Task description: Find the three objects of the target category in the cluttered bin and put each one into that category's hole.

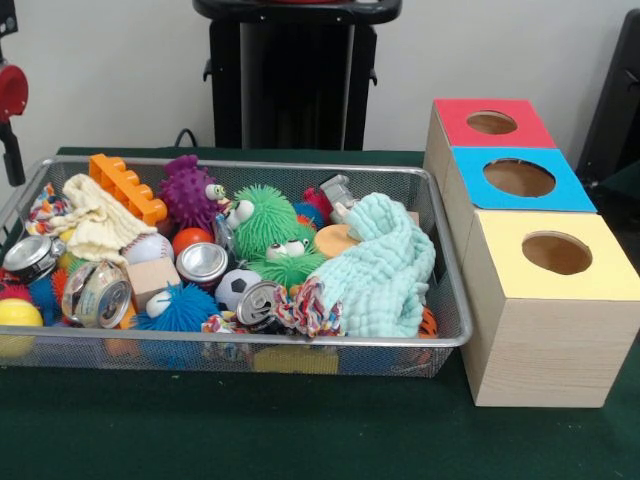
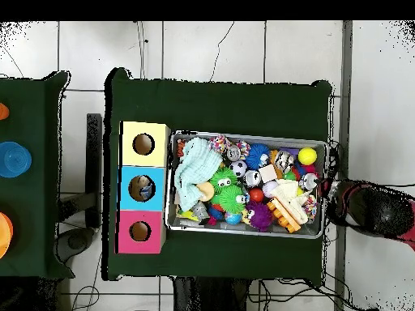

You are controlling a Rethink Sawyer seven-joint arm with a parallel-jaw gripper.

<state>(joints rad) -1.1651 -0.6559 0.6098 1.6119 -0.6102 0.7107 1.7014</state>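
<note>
Front view: the search is just opening. What looks like one clear bottle (image 1: pixel 337 190) pokes out behind the mint cloth (image 1: pixel 380 265) in the bin (image 1: pixel 452 342), near the red box's hole (image 1: pixel 491 122). Overhead: the arm (image 2: pixel 371 210) waits at the bin's opposite end, well apart; whether the claw is wide or narrow cannot be told. Next it must reach across.

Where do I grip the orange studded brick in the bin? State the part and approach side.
Best pinch the orange brick across its narrow width, on the long sides, coming straight down from above: it lies uppermost, studs facing sideways, beside the cream cloth.
</note>
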